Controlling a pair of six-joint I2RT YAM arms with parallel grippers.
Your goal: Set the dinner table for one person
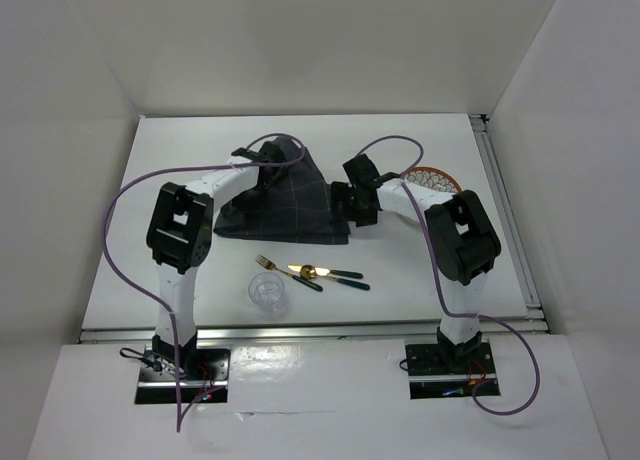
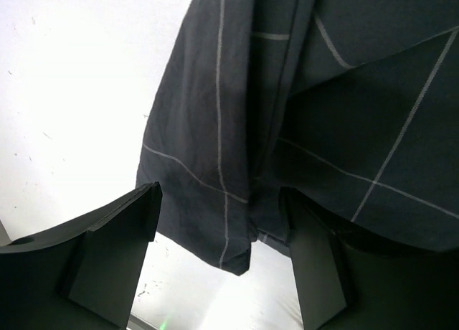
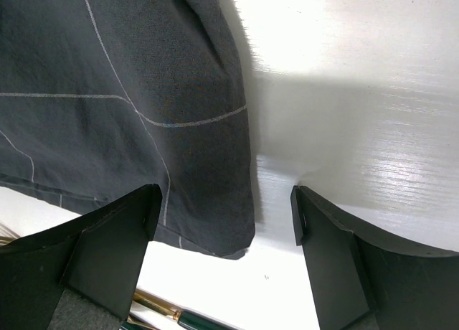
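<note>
1. In the top view I see the dinner table [image 1: 400,300], a large plain white surface filling the middle of the frame, with both arms reaching up-frame across it.
2. A dark grey checked placemat [image 1: 290,205] lies on the table at frame centre. Its upper part is bunched into a raised peak.
3. The left gripper [image 2: 221,194] sits at the placemat's lower-left corner, left of centre in the top view. In its wrist view the jaws stand wide apart, and a hanging corner of the placemat lies between them. I see no pinch on the cloth. White table shows at the left and bottom of that frame.
4. The right gripper [image 3: 224,194] is at the placemat's right edge in the top view. Its jaws are also wide apart and hold nothing. A placemat corner reaches in between them, nearer the left-of-frame finger, with bare white table filling the right half.
5. Below the placemat in the top view lie a gold fork [image 1: 270,265], a gold spoon [image 1: 310,273] and a dark-handled knife [image 1: 340,278], close together.
6. A clear glass [image 1: 268,292] stands just below the fork.
7. An orange-rimmed round dish [image 1: 435,180] shows right of centre, partly hidden by the right arm.
</note>
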